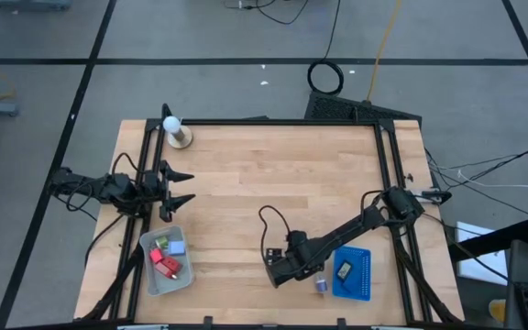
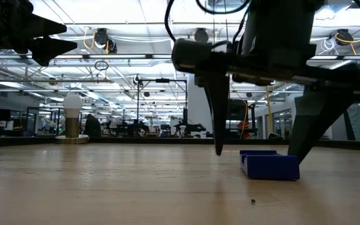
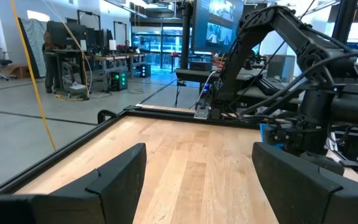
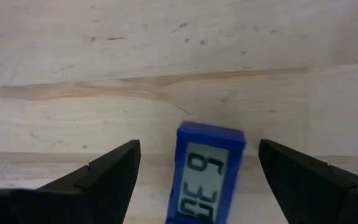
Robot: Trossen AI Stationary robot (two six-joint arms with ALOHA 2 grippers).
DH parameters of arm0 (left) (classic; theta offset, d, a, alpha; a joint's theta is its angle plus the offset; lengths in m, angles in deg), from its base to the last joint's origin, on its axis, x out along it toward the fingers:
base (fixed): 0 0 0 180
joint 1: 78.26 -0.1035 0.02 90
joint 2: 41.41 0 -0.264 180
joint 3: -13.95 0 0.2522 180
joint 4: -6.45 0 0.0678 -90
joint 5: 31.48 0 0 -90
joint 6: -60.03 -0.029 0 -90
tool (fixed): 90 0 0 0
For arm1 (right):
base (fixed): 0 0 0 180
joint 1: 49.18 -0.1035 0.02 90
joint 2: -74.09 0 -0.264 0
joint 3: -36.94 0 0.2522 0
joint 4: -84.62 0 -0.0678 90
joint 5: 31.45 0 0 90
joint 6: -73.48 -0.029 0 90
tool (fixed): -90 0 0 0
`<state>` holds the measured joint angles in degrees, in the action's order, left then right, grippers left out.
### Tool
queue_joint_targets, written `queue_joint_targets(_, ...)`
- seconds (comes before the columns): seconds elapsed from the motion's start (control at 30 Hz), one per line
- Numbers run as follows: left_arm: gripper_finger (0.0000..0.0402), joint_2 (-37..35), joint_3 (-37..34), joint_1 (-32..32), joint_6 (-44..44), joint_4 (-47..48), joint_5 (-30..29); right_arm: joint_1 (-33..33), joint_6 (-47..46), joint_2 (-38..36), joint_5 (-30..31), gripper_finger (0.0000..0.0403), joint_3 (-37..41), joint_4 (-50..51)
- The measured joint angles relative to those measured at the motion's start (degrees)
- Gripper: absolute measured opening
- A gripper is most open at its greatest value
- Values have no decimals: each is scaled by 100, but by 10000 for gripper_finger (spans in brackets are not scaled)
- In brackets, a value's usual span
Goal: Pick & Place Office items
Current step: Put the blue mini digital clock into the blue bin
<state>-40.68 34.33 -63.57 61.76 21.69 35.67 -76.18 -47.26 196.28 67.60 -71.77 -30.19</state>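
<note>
My right gripper (image 1: 276, 273) (image 4: 199, 146) (image 2: 255, 156) hangs open over the near middle of the table, fingers pointing down. A small blue block with a grey digit display (image 4: 209, 174) (image 2: 270, 166) lies flat on the wood between the two fingers, apart from both. In the high view the gripper hides it. My left gripper (image 1: 183, 188) (image 3: 199, 149) waits open at the table's left edge, raised above the wood.
A grey tray (image 1: 150, 273) at the near left holds red, green-white and light-blue pieces. The blue tray (image 1: 363, 275) to the right of my right gripper holds a black rectangle (image 1: 344, 270); a purple bit (image 1: 321, 285) lies beside it. A white ball on a wooden base (image 1: 174, 128) stands far left.
</note>
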Motion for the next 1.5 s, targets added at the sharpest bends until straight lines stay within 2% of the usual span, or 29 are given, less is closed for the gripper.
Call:
queue_joint_targets(0.17,294,0,0,0,0,0,0,57,22,-25,-36,321,212,-435)
queue_joint_targets(0.53,294,0,0,0,0,0,0,78,43,-29,-193,320,248,-471)
queue_joint_targets(0.97,294,0,0,0,0,0,0,89,62,-14,-704,290,250,-286)
queue_joint_targets(1.2,294,0,0,0,0,0,0,92,277,-11,-1164,287,254,-244)
queue_joint_targets(1.5,294,0,0,0,0,0,-1,188,328,-4,-1453,285,255,-44)
